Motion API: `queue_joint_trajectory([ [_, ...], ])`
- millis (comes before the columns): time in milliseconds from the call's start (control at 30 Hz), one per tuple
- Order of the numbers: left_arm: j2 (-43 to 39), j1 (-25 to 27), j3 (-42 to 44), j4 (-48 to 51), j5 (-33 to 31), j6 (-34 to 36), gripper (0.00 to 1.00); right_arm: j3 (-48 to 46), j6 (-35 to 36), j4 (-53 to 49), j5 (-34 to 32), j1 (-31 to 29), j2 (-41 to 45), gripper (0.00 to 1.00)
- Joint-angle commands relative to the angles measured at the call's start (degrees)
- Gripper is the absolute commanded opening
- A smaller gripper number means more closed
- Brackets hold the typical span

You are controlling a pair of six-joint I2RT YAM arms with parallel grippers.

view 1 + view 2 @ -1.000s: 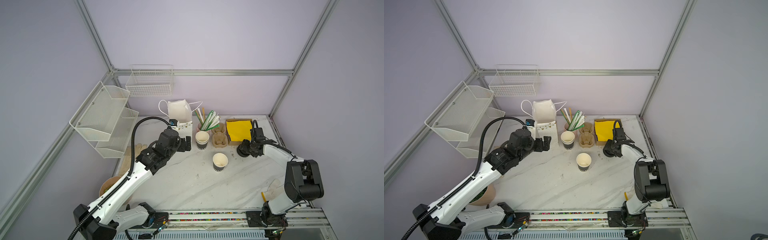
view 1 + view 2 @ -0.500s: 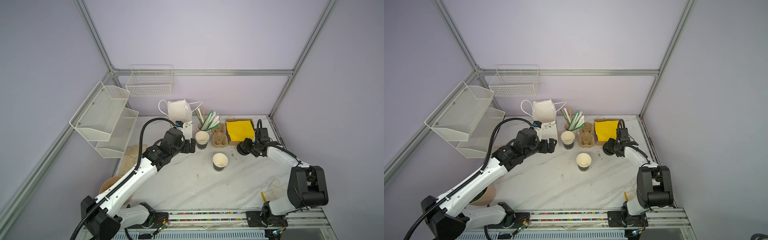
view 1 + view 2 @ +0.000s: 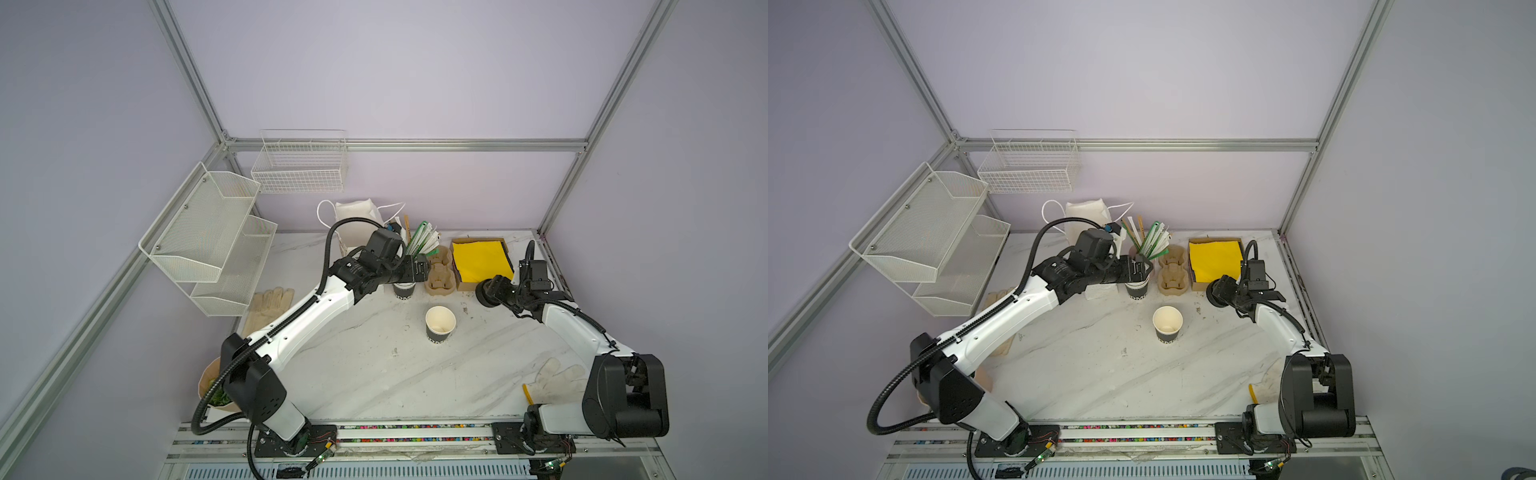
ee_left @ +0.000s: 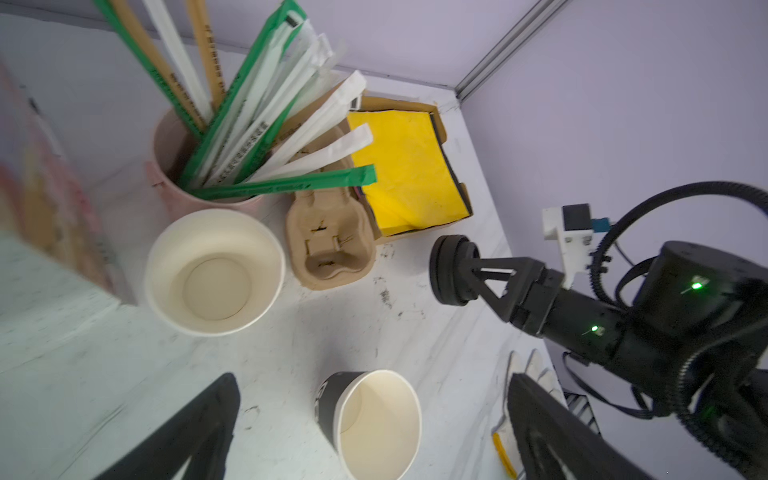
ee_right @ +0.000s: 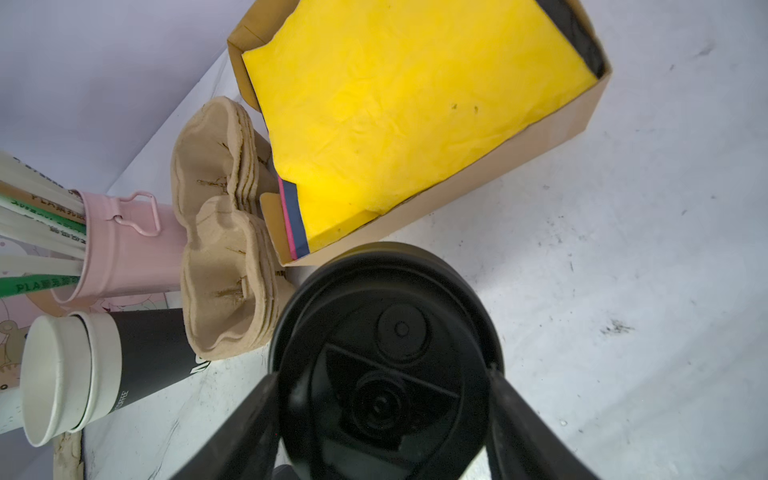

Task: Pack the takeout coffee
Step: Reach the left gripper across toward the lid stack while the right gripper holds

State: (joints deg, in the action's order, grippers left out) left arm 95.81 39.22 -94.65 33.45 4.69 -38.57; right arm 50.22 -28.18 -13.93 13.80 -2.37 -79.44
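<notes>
Left gripper (image 3: 1139, 271), jaws spread wide and empty, has reached forward over the nested cup stack (image 4: 216, 270), while the takeout coffee (image 3: 440, 328) stands uncapped on the near side of its fingertips, near the right gripper (image 3: 496, 292), still clamped on a black lid (image 5: 386, 353), so capping probably follows.

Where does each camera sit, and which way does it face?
Both top views: high at the front, looking down at the white marble table; left arm and right arm show whole.
Left wrist: on the left arm, looking down past the open left gripper at the single black paper cup; the right arm shows.
Right wrist: behind the right gripper, shut on a black plastic lid, facing the yellow-filled cardboard box.
Wrist views share the brown pulp cup carriers.
</notes>
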Motion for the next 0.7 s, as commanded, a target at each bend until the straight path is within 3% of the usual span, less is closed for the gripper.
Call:
queue_joint_trajectory([
  [0, 6.77, 1.85, -12.85, -1.26, 3.97, -4.51, 1.00, -2.04, -0.99, 2.22, 1.80, 0.39, 2.06, 0.55],
  [300, 24.13, 5.64, -31.32, -2.24, 9.53, -10.52, 1.00, -3.37, -1.08, 3.82, 3.07, 0.61, 3.45, 0.55],
  [667, 33.95, 7.23, -35.27, -12.46, 14.37, -20.32, 1.00, -3.72, -0.64, 4.58, 3.36, 0.61, 3.85, 0.54],
])
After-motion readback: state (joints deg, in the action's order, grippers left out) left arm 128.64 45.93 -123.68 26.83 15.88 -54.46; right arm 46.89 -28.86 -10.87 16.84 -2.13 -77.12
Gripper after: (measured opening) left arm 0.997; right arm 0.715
